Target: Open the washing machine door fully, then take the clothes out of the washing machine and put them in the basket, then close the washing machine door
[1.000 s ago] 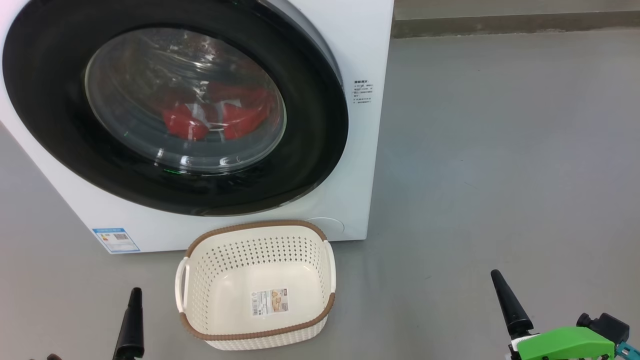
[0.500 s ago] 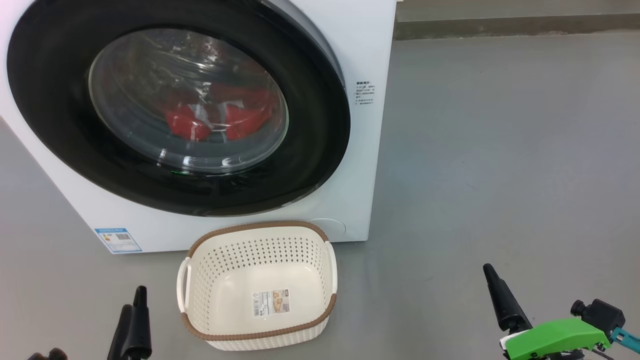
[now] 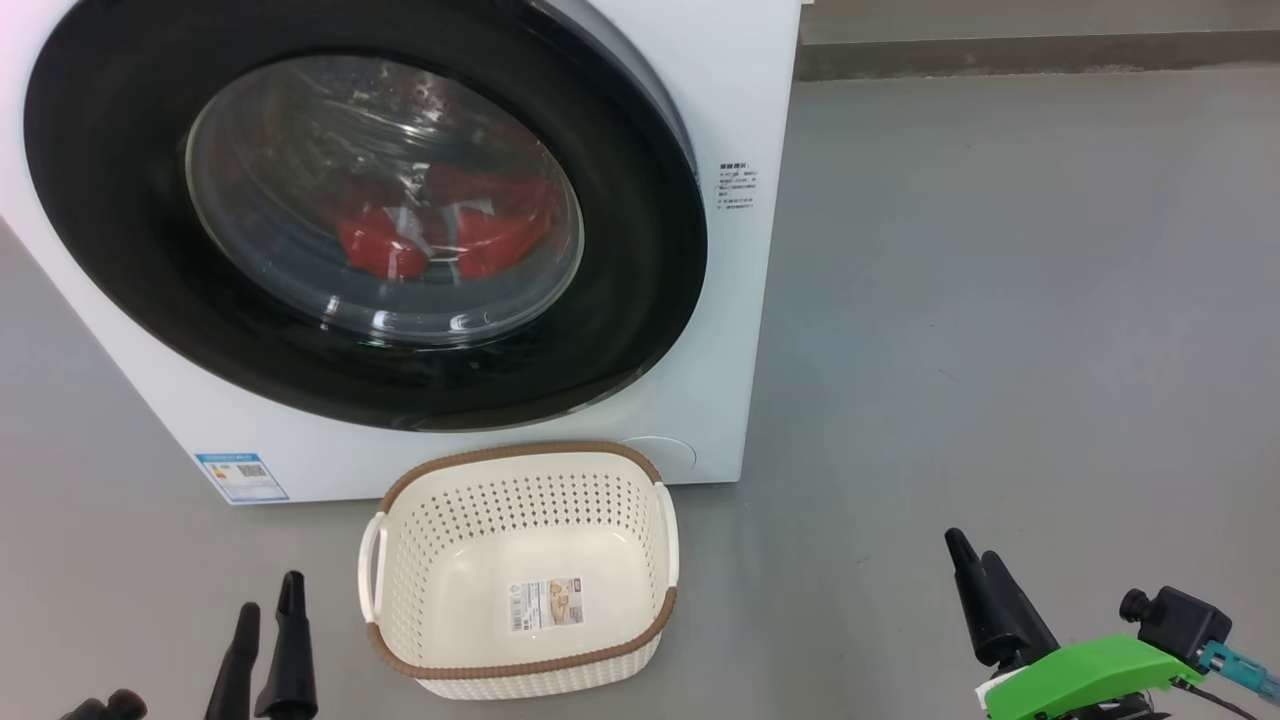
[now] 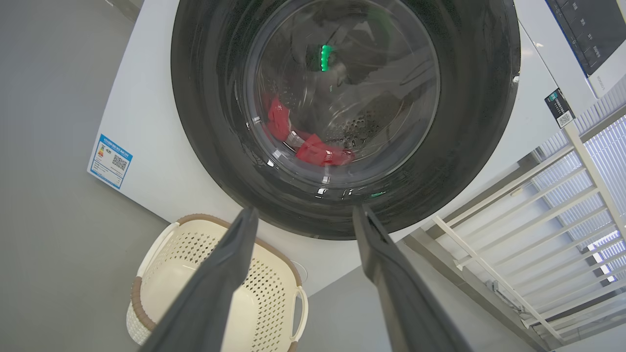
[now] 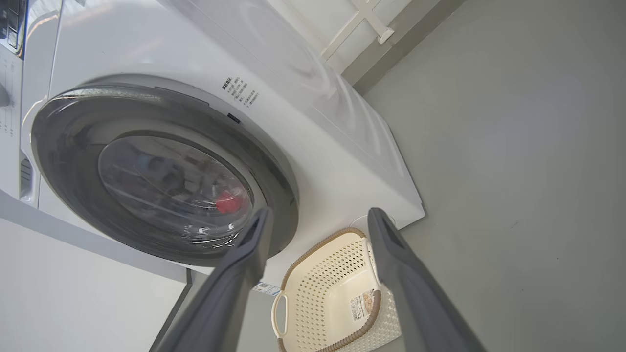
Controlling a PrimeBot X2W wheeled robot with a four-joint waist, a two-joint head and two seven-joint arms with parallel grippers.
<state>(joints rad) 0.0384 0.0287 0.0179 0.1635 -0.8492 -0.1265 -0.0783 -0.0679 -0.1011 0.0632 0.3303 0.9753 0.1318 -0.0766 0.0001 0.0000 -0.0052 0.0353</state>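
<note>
Door (image 3: 300,180): lies against the front of the washer (image 3: 730,330); we cannot tell whether it is latched.
Clothes (image 3: 445,235): red, heaped low in the drum, seen through the glass.
Basket (image 3: 520,452): empty, on the floor (image 3: 1000,300) just in front of the washer, below the door's lower edge.
Left pincer (image 4: 304,210): released, jaws wide, holding nothing; low, left of the basket, well apart from the door.
Right pincer (image 5: 320,211): released, jaws wide, holding nothing; low, well to the right of the basket.
Door handling: we judge it rigid and fairly heavy, swinging on a hinge. The glossy rim looks slippery and the bulging glass gives no purchase.
Door hold: we judge the right edge best, where a silver band shows between rim and body; hook a finger behind it rather than pinch.
Clothes handling: we judge them soft, light and limp; pinch a raised fold. They may trail or catch on the drum's lip.
Basket handling: we judge it light and easily shoved if knocked.
</note>
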